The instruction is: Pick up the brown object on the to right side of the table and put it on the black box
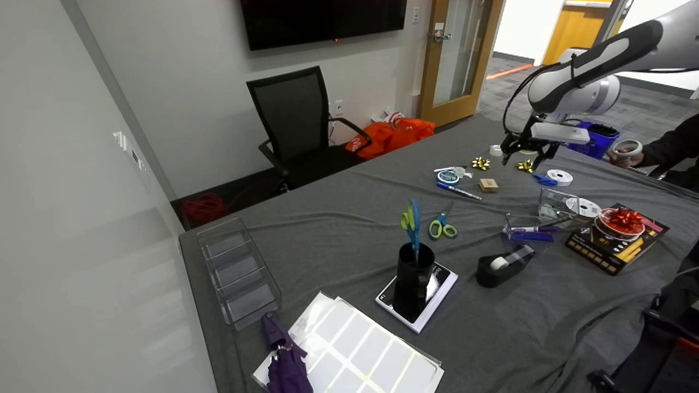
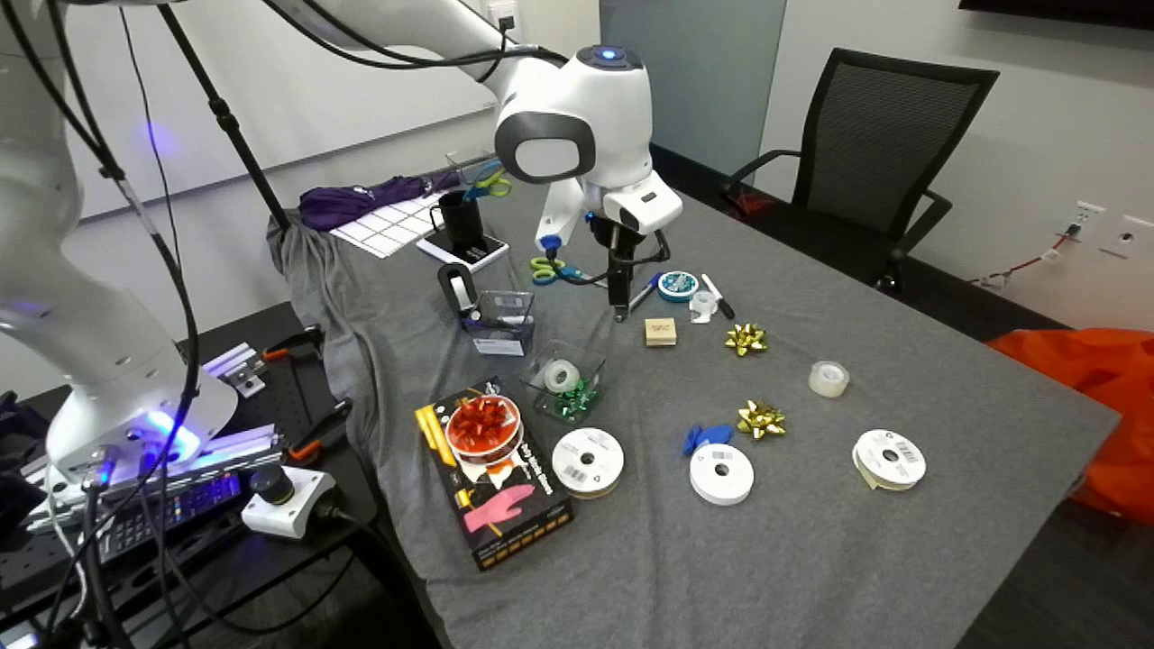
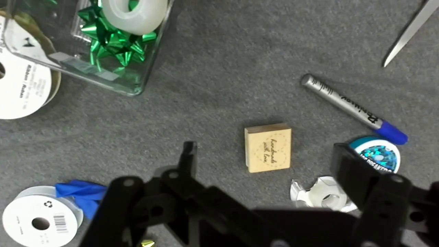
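Note:
The brown object is a small square tan wooden stamp block (image 3: 269, 151) with writing on top, lying flat on the grey cloth. It also shows in both exterior views (image 1: 488, 185) (image 2: 660, 333). My gripper (image 3: 264, 146) is open and empty. In the wrist view the block shows between its two fingers, below them and apart from them. In the exterior views the gripper (image 1: 520, 161) (image 2: 620, 311) hangs above the table near the block. The black box (image 2: 500, 514) lies flat with red and yellow details, and it also shows in an exterior view (image 1: 592, 248). It is outside the wrist view.
A red bowl with a red bow (image 2: 484, 431) stands on the black box. Near the block are a blue-capped marker (image 3: 349, 104), a tape roll (image 3: 325, 195) and a teal disc (image 3: 379, 156). A clear tray (image 3: 137, 87) with a green bow lies between block and box. White ribbon spools (image 2: 721, 475) lie nearby.

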Available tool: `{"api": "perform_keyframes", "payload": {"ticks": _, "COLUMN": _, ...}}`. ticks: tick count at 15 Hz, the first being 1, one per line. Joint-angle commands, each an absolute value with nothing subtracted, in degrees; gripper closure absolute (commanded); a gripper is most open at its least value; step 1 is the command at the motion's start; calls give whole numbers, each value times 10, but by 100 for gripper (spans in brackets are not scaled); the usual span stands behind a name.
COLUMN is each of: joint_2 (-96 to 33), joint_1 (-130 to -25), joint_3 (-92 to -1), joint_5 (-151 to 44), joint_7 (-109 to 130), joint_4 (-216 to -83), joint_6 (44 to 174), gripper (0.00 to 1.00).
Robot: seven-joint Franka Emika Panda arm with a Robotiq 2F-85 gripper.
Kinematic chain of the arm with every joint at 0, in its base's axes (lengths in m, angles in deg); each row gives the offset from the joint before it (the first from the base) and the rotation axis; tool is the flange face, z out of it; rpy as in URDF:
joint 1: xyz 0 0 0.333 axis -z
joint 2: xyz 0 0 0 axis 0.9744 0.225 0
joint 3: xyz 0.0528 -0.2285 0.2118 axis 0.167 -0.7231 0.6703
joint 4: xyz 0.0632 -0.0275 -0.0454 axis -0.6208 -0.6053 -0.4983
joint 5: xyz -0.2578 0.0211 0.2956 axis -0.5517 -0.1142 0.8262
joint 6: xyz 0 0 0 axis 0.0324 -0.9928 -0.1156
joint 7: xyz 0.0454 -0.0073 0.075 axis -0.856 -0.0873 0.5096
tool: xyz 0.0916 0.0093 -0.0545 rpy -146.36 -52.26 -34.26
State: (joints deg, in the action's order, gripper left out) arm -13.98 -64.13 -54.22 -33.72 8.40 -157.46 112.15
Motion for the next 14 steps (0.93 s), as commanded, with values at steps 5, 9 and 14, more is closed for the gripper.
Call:
{"api": "perform_keyframes", "payload": {"ticks": 5, "joint_2": -58, "joint_1": -635, "joint_3": -515, "joint_5": -379, "joint_7": 74, "joint_4": -1453, "joint_6": 1077, "gripper": 0}}
{"api": "perform_keyframes", "payload": {"ticks": 9, "joint_2": -16, "joint_1": -630, "joint_3": -517, "joint_5": -393, "joint_7": 64, "joint_4": -1406, "joint_6": 1073, "gripper": 0}}
{"api": "perform_keyframes", "payload": {"ticks": 14, "joint_2": 38, "joint_1": -619, "joint_3": -513, "joint_5": -397, "joint_7": 72, "joint_4": -1356, "joint_6": 1089, "gripper": 0}}
